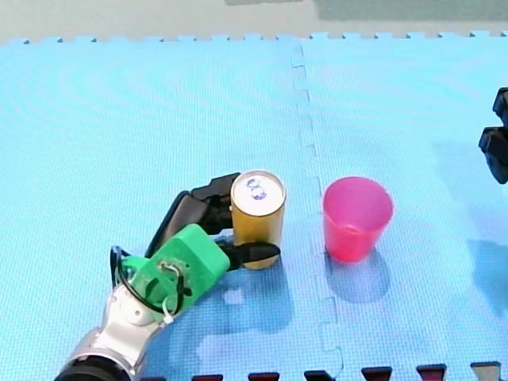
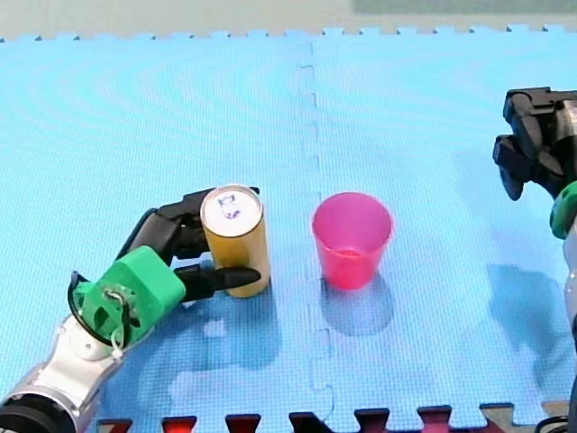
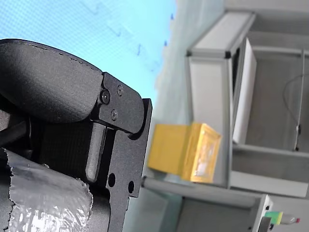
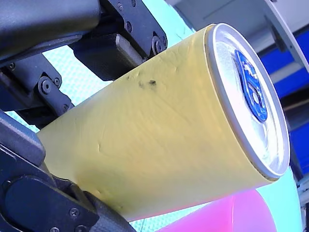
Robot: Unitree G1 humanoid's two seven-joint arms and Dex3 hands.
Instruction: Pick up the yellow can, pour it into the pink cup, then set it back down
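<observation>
Near the mat's front edge, left hand clasps the upright yellow can; pink cup just beside (across the seam). Right hand at right edge, empty.

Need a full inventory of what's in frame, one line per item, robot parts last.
yellow can: 1, yellow body with silver lid and blue tab, upright on the mat just left of the tile seam
pink cup: 1, pink, upright and open, right of the can and apart from it
foam mat: interlocking tiles, blue, covering the work surface
yellow box: 1, yellow, beyond the mat edge by a grey frame, seen in the first wrist view
left hand: 1, black fingers with a green wrist, near left of the mat, closed around the can
right hand: 1, black, at the right edge, away from the cup, holding nothing
</observation>
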